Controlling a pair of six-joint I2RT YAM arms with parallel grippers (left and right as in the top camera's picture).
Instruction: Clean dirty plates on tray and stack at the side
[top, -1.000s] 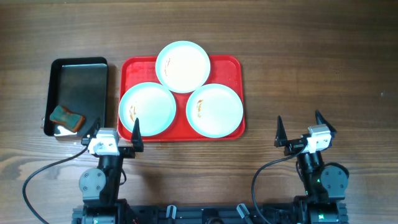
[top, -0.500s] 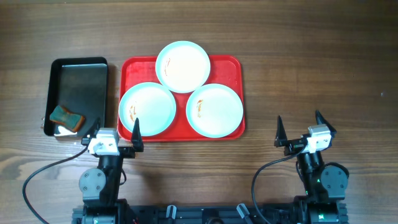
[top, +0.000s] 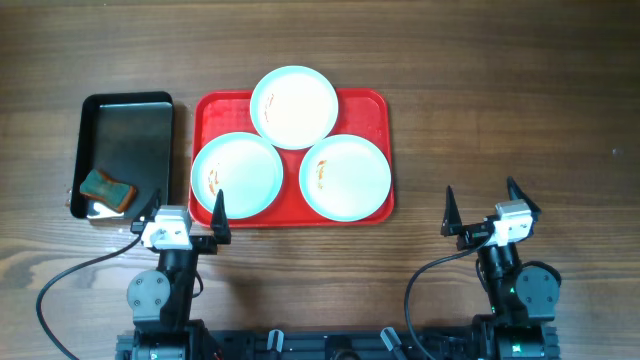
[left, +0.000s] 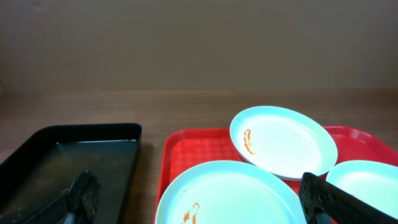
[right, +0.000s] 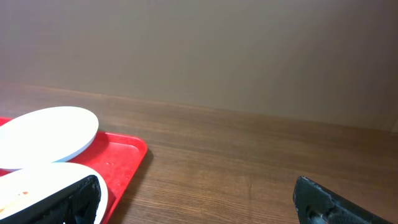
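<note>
Overhead, your left end effector (top: 186, 208) and right end effector (top: 481, 195) sit at the near edge of the wooden worktop (top: 500, 80), each with its jaws spread wide and nothing between them. The red tray (top: 372, 105) lies at centre, carrying three plates in a triangle: the far plate (top: 294, 107), the left plate (top: 237, 175) and the right plate (top: 345, 177), their rims touching or nearly so. A brown smear (top: 213, 180) marks the left plate, and the other two show similar streaks. Just beside the red tray on its left is a black tray (top: 125, 130), with a teal-and-brown sponge (top: 107, 187) in its near corner.

From your left wrist, the two dark fingers (left: 329, 202) frame the bottom corners, well apart. The left plate fills the space between them, the far plate sits behind it, and the black tray lies to the left.

From your right wrist, the fingers are again wide apart. The red tray's corner and two plates appear at the left, with bare worktop across the rest of the view.
</note>
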